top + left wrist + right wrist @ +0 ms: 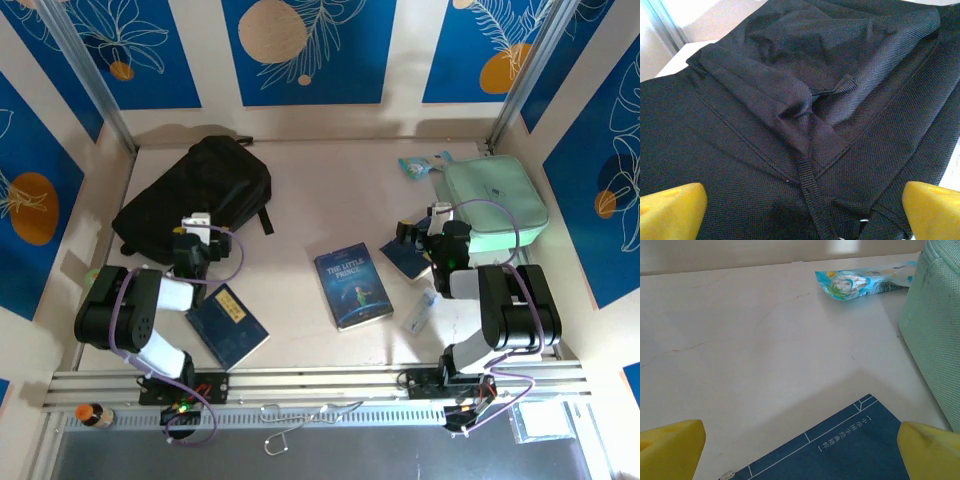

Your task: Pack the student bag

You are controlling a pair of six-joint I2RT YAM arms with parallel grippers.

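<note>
The left gripper (196, 232) stands spread wide, its yellow fingertips (671, 210) cut off at the lower corners of the left wrist view, hanging over the near edge of the student bag (200, 185). The bag lies flat at the far left of the desk (320, 190); up close its black fabric (790, 100) is folded and creased, and whether any zip is open cannot be told. The right gripper (425, 228) is likewise spread (800, 450), above a dark blue book (840, 450) cut off by the frame, its printed characters too small to read. Beside it sits a mint-green case (935, 340), partly out of frame, and beyond that a snack packet (860, 282). Mid-desk lies a Little Prince book (352, 287), with another blue book (228, 325) near the left arm and a small clear item (420, 312) too blurred to name
</note>
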